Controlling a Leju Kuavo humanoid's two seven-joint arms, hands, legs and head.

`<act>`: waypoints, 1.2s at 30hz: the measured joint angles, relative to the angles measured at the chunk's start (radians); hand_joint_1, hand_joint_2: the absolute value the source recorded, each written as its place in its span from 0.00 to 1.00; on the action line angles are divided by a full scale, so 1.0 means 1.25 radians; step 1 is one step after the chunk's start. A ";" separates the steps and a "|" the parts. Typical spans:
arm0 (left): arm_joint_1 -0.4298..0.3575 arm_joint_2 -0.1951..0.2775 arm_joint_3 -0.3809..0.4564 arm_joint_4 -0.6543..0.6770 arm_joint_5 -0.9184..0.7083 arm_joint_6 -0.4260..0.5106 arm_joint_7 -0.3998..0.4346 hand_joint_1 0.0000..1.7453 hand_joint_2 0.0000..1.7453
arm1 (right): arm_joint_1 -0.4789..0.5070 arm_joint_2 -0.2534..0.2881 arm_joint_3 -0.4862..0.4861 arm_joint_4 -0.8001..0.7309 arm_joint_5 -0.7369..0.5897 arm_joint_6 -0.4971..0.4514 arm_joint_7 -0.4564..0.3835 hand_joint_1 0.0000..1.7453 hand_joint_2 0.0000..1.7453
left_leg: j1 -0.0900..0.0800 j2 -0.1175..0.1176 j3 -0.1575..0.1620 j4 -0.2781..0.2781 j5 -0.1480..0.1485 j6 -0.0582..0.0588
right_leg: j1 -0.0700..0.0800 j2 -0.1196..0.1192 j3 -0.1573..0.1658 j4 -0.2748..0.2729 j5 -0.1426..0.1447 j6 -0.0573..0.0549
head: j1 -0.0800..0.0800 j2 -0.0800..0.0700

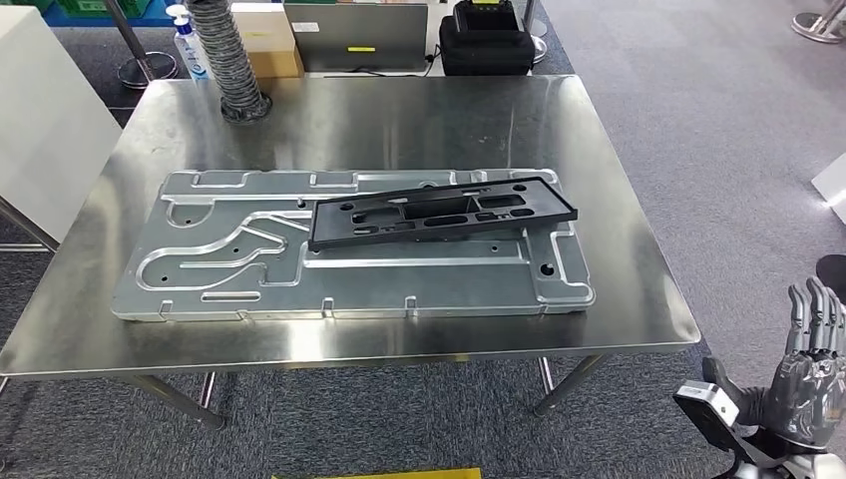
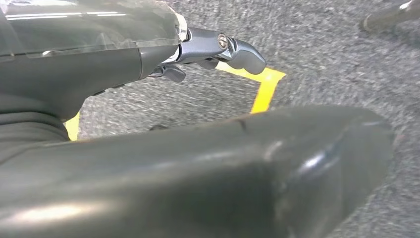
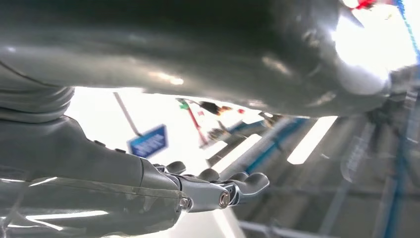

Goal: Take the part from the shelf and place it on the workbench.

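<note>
One black part lying across the grey metal plate on the steel surface, right hand raised beside it, fingers spread and empty, left hand low over carpet, its fingers' state unclear

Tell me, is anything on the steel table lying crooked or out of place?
Yes. The black part lies at a slant across the right half of the grey plate, not square with its edges; its far right corner reaches the plate's rim. Nothing looks spilled or damaged.

Long black plastic part with rectangular cutouts, lying flat and slightly angled, right end farther, on the grey metal plate, on the steel surface, right of centre.
</note>
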 joint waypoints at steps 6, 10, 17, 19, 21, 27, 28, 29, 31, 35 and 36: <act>0.002 -0.002 0.001 0.000 -0.007 0.000 0.006 0.00 0.00 | 0.005 0.043 -0.076 0.032 0.003 0.023 -0.011 0.00 0.00 | 0.001 -0.001 -0.008 -0.003 0.012 -0.029 | 0.007 0.001 0.029 -0.088 0.031 -0.032 | -0.001 0.000; 0.003 -0.004 0.001 0.000 -0.009 0.000 0.007 0.00 0.00 | 0.008 0.060 -0.090 0.044 0.004 0.026 -0.013 0.00 0.00 | 0.003 -0.001 -0.044 0.171 -0.152 -0.038 | 0.007 -0.001 -0.022 -0.089 0.075 -0.044 | -0.001 0.000; 0.000 -0.004 0.003 0.000 -0.011 0.004 0.008 0.00 0.00 | -0.010 0.077 -0.178 0.151 0.044 0.071 -0.017 0.00 0.00 | -0.008 -0.001 0.173 0.005 -0.123 -0.014 | 0.017 -0.004 -0.092 -0.069 0.128 -0.033 | -0.001 0.000; 0.001 -0.005 0.004 -0.001 -0.013 0.007 0.007 0.00 0.00 | -0.028 0.073 -0.230 0.236 0.077 0.073 -0.020 0.00 0.00 | -0.011 -0.001 0.196 -0.043 -0.136 -0.006 | 0.017 -0.006 -0.096 -0.070 0.143 -0.024 | -0.001 0.000; 0.003 -0.009 0.006 0.000 -0.017 0.010 0.006 0.00 0.00 | -0.048 0.059 -0.290 0.360 0.117 0.060 -0.016 0.00 0.00 | -0.008 0.002 0.185 -0.048 -0.120 0.005 | 0.016 -0.004 -0.103 -0.064 0.146 -0.017 | -0.001 0.000; 0.008 -0.012 0.010 0.000 -0.027 0.015 0.008 0.00 0.00 | -0.067 0.037 -0.381 0.593 0.180 0.026 0.040 0.00 0.00 | -0.005 0.005 0.150 -0.050 -0.087 0.018 | 0.010 0.002 -0.128 0.033 0.058 -0.002 | 0.000 0.000; 0.011 -0.012 0.011 0.000 -0.033 0.016 0.010 0.00 0.00 | -0.074 0.036 -0.408 0.681 0.207 0.021 0.084 0.00 0.00 | -0.006 0.006 0.129 -0.045 -0.074 0.018 | 0.006 0.003 -0.130 0.084 0.033 0.004 | 0.000 0.000; 0.014 -0.012 0.013 0.000 -0.039 0.017 0.013 0.00 0.00 | -0.083 0.036 -0.436 0.775 0.235 0.019 0.137 0.00 0.00 | -0.006 0.007 0.104 -0.038 -0.060 0.015 | 0.001 0.003 -0.121 0.122 0.019 0.009 | 0.000 0.000; 0.015 -0.012 0.016 0.000 -0.049 0.019 0.020 0.00 0.00 | -0.097 0.043 -0.460 0.885 0.269 0.039 0.228 0.00 0.00 | -0.006 0.010 0.068 -0.021 -0.044 0.008 | -0.007 0.003 -0.054 0.077 0.041 0.013 | 0.000 0.000; 0.012 -0.011 0.018 -0.001 -0.072 0.023 0.034 0.00 0.00 | -0.117 0.068 -0.488 0.988 0.268 0.108 0.352 0.00 0.00 | -0.005 0.013 0.045 -0.004 -0.023 -0.014 | 0.003 0.006 0.050 -0.084 0.008 -0.007 | -0.001 0.000; 0.013 -0.010 0.018 -0.001 -0.080 0.024 0.036 0.00 0.00 | -0.119 0.078 -0.497 1.007 0.264 0.125 0.375 0.00 0.00 | -0.004 0.013 0.043 -0.005 -0.017 -0.020 | 0.002 0.005 0.044 -0.084 0.014 -0.015 | 0.000 0.000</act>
